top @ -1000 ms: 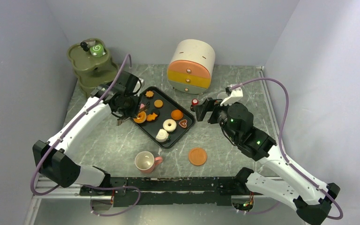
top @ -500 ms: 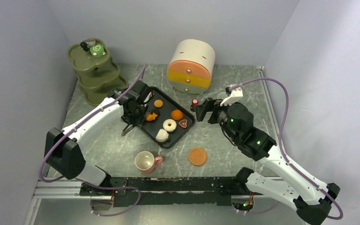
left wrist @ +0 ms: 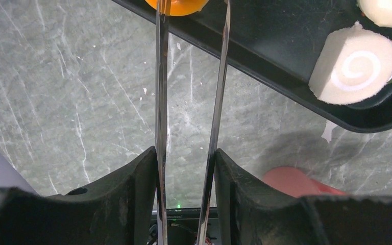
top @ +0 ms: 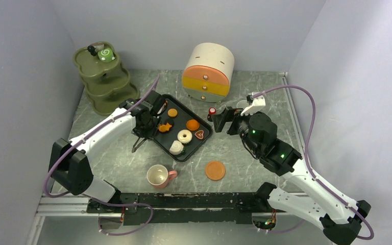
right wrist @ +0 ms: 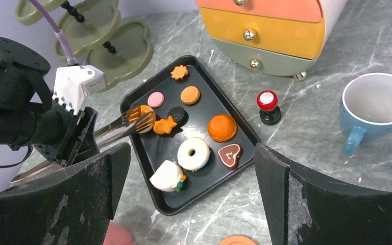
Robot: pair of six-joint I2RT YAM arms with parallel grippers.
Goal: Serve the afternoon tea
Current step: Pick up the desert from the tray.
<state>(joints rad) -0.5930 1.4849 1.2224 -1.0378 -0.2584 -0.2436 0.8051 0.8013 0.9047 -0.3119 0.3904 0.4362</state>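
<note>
My left gripper (top: 144, 126) is shut on metal tongs (left wrist: 158, 117), over the left edge of the black tray (top: 185, 157). The tong tips are open over an orange doughnut (right wrist: 142, 113), which also shows at the top of the left wrist view (left wrist: 176, 5). On the tray lie a white doughnut (right wrist: 193, 153), a white swirl roll (left wrist: 349, 69), a heart cookie (right wrist: 229, 154), an orange bun (right wrist: 222, 127) and an orange star cookie (right wrist: 164, 125). My right gripper (right wrist: 190, 148) is open and empty, right of the tray. A pink cup (top: 158, 176) and an orange saucer (top: 215, 170) stand near the front. A blue cup (right wrist: 377, 107) stands at the right.
The olive tiered stand (top: 104, 84) at the back left carries a green swirl roll (top: 105, 53). A rounded drawer chest (top: 208, 71) stands at the back. A small red-topped knob (right wrist: 267, 102) stands between the tray and the blue cup.
My left arm has moved down over the tray's left edge, with the tongs, and now covers the orange doughnut from above. The right arm has barely moved.
</note>
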